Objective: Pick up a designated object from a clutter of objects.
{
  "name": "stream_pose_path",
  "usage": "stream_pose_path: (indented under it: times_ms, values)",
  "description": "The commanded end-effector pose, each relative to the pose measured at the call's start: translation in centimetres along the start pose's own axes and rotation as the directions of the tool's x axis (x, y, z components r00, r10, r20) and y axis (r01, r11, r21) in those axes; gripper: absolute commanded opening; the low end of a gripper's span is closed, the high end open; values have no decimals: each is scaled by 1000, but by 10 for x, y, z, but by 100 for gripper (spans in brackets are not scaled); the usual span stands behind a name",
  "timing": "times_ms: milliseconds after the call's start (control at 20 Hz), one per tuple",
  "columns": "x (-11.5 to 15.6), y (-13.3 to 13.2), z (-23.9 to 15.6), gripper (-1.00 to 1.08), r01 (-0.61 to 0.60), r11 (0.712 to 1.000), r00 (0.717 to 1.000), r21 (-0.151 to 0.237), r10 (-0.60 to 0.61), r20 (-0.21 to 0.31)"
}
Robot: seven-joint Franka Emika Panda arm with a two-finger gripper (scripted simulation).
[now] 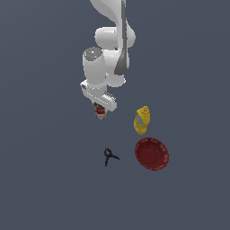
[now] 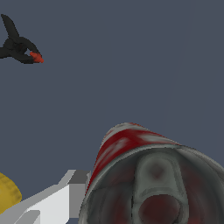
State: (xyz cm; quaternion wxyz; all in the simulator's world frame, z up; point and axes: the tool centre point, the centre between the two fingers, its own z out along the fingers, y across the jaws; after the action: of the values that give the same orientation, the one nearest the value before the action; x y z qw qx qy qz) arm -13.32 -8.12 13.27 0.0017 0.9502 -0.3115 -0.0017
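The designated object, a small can [image 1: 101, 113] with a red-and-white label, stands directly under my gripper [image 1: 102, 108], whose white hand hides its upper part. Seen from the wrist, the can [image 2: 131, 144] fills the near field, its grey metal top facing the camera. One pale finger [image 2: 65, 192] lies against its side. The other finger is hidden, so I cannot tell whether the jaws are clamped on it. The rest of the clutter of objects lies apart from the can.
A yellow squeeze bottle [image 1: 142, 120] lies toward the exterior view's right, with a dark red bowl [image 1: 152, 153] just nearer than it. A small black clamp [image 1: 109, 156] with a red tip sits nearer than the can, and shows again as the clamp [image 2: 19, 43] in the wrist view.
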Motion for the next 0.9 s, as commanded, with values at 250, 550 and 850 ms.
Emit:
stream_pose_path:
  times_ms: [250, 550, 850]
  values:
    - [-22, -30, -58, -100, 0, 1000, 1000, -2, 0, -5]
    - [-42, -55, -107, -100, 0, 1000, 1000, -2, 0, -5]
    - [-62, -83, -158, -100, 1, 1000, 1000, 0, -1, -5]
